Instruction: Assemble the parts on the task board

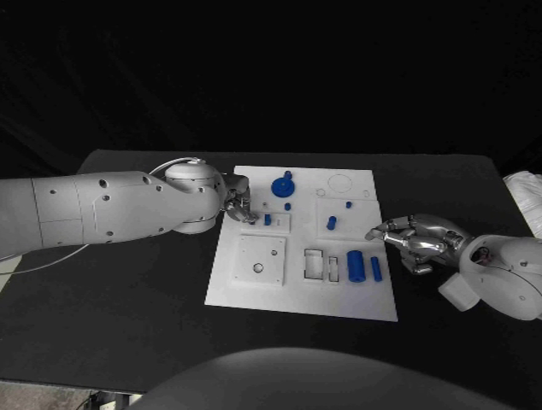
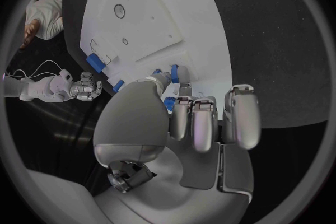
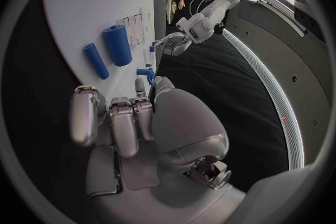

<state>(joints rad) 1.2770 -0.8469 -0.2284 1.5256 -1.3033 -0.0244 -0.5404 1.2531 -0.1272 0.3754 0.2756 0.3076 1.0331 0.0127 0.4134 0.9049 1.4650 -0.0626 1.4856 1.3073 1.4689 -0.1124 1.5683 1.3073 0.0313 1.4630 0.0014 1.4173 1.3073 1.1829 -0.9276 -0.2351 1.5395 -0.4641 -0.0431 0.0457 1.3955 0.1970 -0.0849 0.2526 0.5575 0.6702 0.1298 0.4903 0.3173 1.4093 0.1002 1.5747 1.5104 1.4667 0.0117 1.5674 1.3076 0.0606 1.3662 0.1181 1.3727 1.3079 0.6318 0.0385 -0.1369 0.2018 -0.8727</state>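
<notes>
The white task board lies mid-table. My left hand is at its left edge with the fingers curled, and thumb and finger pinch a small blue peg that stands on a square raised plate. My right hand hovers at the board's right edge, fingers curled in and holding nothing. A thick blue cylinder and a thin one lie on the board just left of the right hand. A round blue gear-like part sits near the board's far edge.
More small blue pegs stand in the board's middle. A white cloth bundle lies at the table's right edge. A raised square plate with a hole and rectangular slots occupy the board's near half.
</notes>
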